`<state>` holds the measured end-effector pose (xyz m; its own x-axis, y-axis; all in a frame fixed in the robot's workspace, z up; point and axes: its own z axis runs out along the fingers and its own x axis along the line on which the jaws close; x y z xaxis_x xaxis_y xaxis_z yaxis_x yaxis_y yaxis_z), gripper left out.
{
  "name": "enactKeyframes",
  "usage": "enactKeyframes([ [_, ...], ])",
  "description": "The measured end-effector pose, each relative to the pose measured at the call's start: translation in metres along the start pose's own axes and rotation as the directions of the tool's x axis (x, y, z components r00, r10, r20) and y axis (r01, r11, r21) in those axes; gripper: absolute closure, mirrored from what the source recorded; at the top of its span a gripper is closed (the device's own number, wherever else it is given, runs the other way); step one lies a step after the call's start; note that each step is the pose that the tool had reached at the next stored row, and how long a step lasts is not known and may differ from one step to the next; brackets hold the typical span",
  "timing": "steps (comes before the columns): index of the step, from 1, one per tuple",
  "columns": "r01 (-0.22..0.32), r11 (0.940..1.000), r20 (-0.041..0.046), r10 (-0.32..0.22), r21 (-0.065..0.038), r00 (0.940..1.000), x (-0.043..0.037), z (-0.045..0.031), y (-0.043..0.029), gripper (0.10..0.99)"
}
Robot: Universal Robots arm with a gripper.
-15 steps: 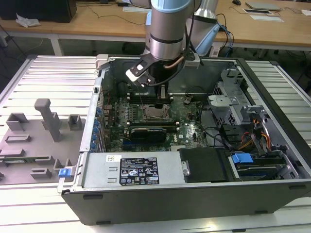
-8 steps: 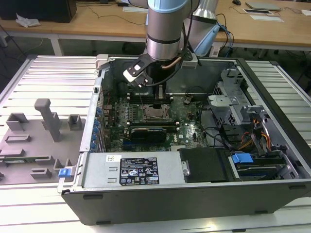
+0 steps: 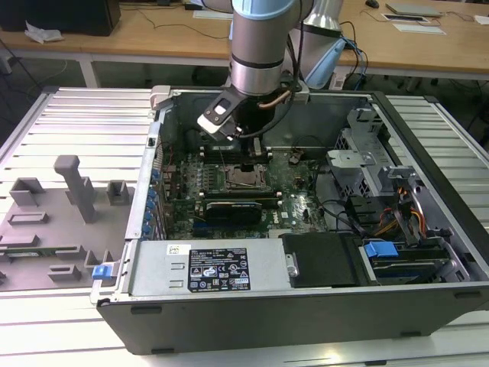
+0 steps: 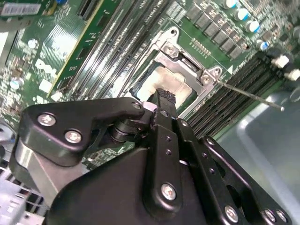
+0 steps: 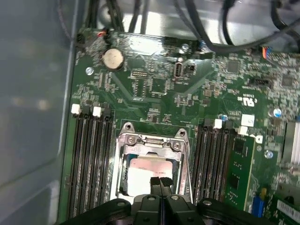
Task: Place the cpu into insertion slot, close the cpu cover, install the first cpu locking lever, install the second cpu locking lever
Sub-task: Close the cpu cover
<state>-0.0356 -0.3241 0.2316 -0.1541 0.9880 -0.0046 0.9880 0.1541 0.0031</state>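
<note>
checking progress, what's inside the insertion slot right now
The cpu lies in the insertion slot, pale face showing through the window of the cpu cover. The shut jaws hide one edge.

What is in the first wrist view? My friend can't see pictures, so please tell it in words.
The gripper, its black tips pressed together, is over the pale square cpu, which shows through the window of the silver cpu cover. Around them lies a green circuit board with long black memory slots on both sides.
</note>
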Motion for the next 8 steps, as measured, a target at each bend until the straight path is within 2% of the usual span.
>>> enactKeyframes([
  [3,0.068,0.9977,0.0016,-0.068,0.0,0.9977,0.0,0.0,0.0,0.98],
  [6,0.125,0.9922,0.0032,-0.125,0.0,0.9922,0.0,0.0,0.0,0.98],
  [8,0.186,0.9826,0.0058,-0.186,0.001,0.9826,0.0,0.0,0.0,0.98],
])
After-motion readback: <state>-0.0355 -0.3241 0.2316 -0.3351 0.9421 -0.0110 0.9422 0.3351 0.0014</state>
